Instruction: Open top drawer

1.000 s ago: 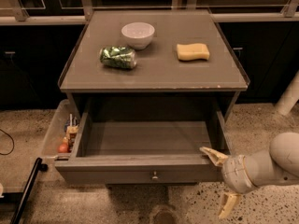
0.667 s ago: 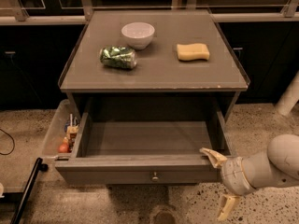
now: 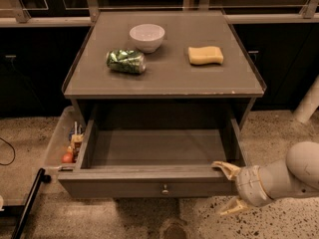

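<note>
The top drawer (image 3: 124, 188) stands pulled far out of the grey cabinet, showing a plain grey empty box interior (image 3: 157, 146). Its flat front carries one small round brass knob (image 3: 165, 188). My gripper (image 3: 228, 188) is at the drawer's front right corner, on the end of the white arm that comes in from the right. It is open and holds nothing. The upper yellowish finger (image 3: 225, 168) rests at the top edge of the drawer front. The lower finger (image 3: 232, 208) hangs below and to the right of the front, clear of it.
On the cabinet top (image 3: 169, 78) are a white bowl (image 3: 147, 36), a crushed green can (image 3: 125, 61) and a yellow sponge (image 3: 205, 55). A side tray (image 3: 62, 138) on the left holds small items. A black pole (image 3: 27, 203) leans at lower left. A white post (image 3: 309, 103) stands at right.
</note>
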{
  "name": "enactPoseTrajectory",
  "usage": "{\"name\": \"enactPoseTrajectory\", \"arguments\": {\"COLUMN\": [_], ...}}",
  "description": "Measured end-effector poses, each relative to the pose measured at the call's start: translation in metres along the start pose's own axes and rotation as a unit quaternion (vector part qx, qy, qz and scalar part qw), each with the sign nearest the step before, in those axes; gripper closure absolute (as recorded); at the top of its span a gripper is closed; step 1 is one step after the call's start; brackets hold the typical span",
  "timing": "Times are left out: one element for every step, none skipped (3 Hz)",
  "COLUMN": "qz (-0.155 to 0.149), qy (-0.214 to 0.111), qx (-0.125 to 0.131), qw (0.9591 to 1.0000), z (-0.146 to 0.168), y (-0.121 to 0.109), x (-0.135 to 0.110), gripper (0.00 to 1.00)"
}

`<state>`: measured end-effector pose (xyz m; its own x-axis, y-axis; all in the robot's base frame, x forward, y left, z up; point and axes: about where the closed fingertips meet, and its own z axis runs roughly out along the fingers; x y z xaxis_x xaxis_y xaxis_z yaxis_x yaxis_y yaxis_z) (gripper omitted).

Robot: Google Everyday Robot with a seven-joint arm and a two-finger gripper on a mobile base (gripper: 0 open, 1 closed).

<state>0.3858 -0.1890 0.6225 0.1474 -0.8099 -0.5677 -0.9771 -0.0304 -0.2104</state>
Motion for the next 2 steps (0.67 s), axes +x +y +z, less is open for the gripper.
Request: {"name": "enactPoseTrajectory", "arguments": {"qz": [0.0,0.0], "qy": [0.0,0.0], "qx": [0.0,0.0], "qw": [1.0,1.0], "z": [-0.006,-0.0102], "y": [-0.0019,-0.0032], "x": [-0.0042,-0.0072], "gripper": [0.66,0.89]}}
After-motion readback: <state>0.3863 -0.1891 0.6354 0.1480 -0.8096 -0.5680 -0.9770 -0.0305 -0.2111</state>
